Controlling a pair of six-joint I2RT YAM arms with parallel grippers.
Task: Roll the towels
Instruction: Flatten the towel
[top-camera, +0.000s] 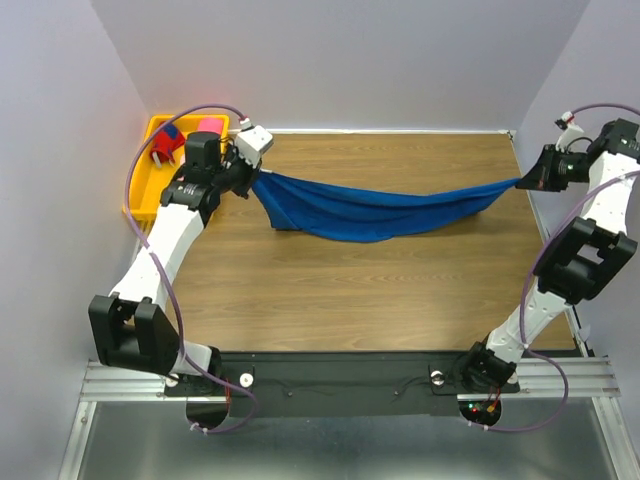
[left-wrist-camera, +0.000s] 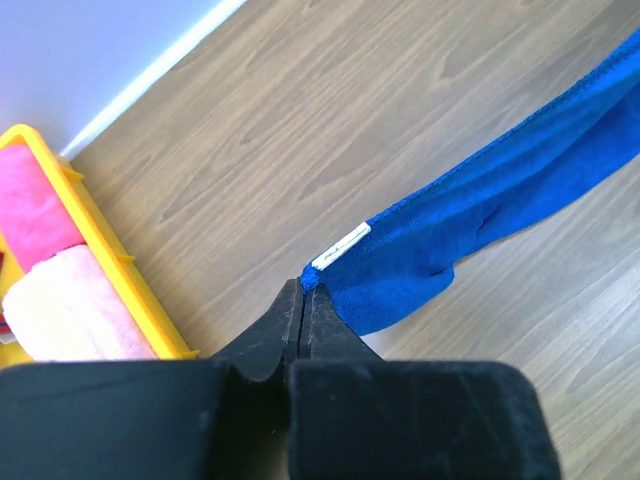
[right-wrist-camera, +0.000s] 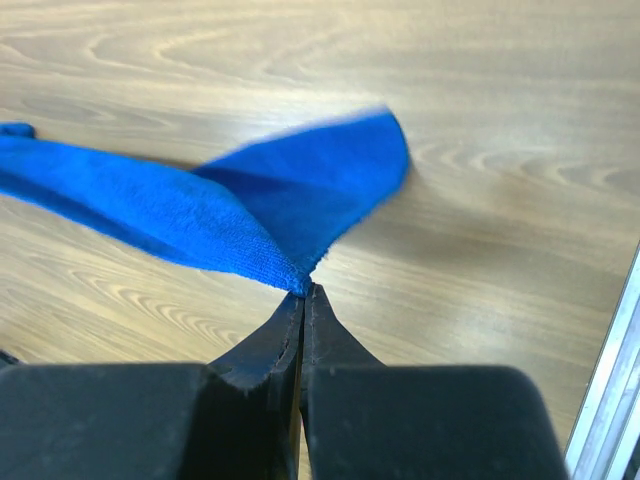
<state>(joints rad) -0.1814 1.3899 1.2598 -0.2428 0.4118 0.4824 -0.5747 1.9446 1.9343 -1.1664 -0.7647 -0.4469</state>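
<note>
**Stretching the blue towel flat, ahead of the roll**

Holding the blue towel (top-camera: 380, 212) by its 2 ends, you have it strung across the far half of the table (top-camera: 350, 300) in a sagging band. The middle droops low, and the top view does not settle whether it touches the wood. This looks like the laying-out step: no roll has been started on this towel.

Your left fingers (left-wrist-camera: 282, 322) are pressed together on 1 corner, right by the white label (left-wrist-camera: 340, 245), with no gap showing between them. Your right fingers (right-wrist-camera: 282, 335) are likewise pinched shut on the opposite corner, and the cloth fans out from their tips.

The next move, as I judge it, calls for lowering both ends together so the towel lands straight and unfolded on the table. The slack in the middle could bunch or fold under, so keep some tension as you set it down. Only then release 1 end and begin rolling.

The hot pink towel (left-wrist-camera: 35, 215) and the pale pink towel (left-wrist-camera: 70, 310) sit side by side in the yellow tray (left-wrist-camera: 110, 250), just beside your left arm, both apparently rolled.
</note>
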